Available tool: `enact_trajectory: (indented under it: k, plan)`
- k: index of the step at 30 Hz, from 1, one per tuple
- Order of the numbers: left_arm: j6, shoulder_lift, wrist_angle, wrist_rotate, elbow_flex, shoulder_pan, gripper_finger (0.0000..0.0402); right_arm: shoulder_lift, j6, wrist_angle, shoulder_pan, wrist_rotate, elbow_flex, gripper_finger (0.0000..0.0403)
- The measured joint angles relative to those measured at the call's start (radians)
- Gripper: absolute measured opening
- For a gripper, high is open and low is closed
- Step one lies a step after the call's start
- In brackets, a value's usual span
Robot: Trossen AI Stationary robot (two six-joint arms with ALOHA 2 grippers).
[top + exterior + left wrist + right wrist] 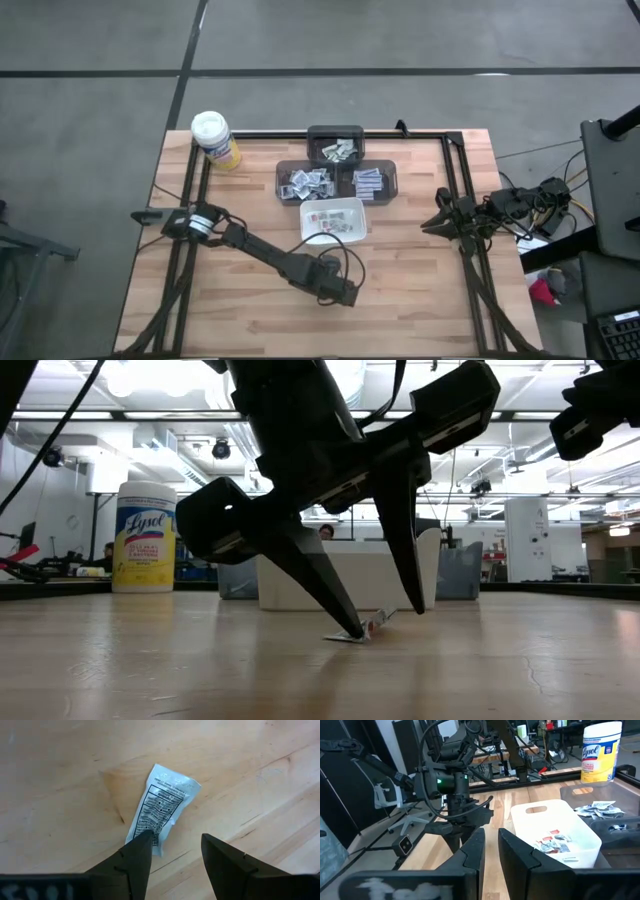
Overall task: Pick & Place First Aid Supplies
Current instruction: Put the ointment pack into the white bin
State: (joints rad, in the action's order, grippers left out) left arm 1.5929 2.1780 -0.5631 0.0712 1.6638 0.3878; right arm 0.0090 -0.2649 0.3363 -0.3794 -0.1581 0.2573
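Left wrist view shows 1 packet (pixel 162 807) flat on the table (pixel 60 780), its long axis running away from the left pincer (pixel 172 851), whose 2 spread fingers point down, 1 tip touching its near end. Right pincer (pixel 490 851) waits at the table's right edge, fingers nearly together, empty.

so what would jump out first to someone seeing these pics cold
The left gripper, down at the table's near middle, jaws open, one fingertip on a lone packet lying on the bare wood. Behind it sits the white dish holding packets, with three dark bins of more. The right gripper waits at the table's right edge.
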Motion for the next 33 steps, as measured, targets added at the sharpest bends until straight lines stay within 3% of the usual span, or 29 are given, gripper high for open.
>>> enact_trajectory:
  k: [13, 27, 33]
  plan:
    - [0.003, 0.007, 0.003, -0.042, 0.0, 0.0, 0.0175, 0.0, 0.001, 0.0, 0.0, 0.0, 0.0, 0.0052]
    - [0.027, 0.023, 0.035, -0.07, 0.008, 0.001, 0.0013, 0.0, 0.029, 0.005, 0.0, 0.0, 0.0, 0.0052]
    - [-0.055, 0.024, 0.088, -0.073, 0.052, 0.0, 0.0001, 0.0, 0.034, 0.005, 0.0, 0.0, 0.0, 0.0052]
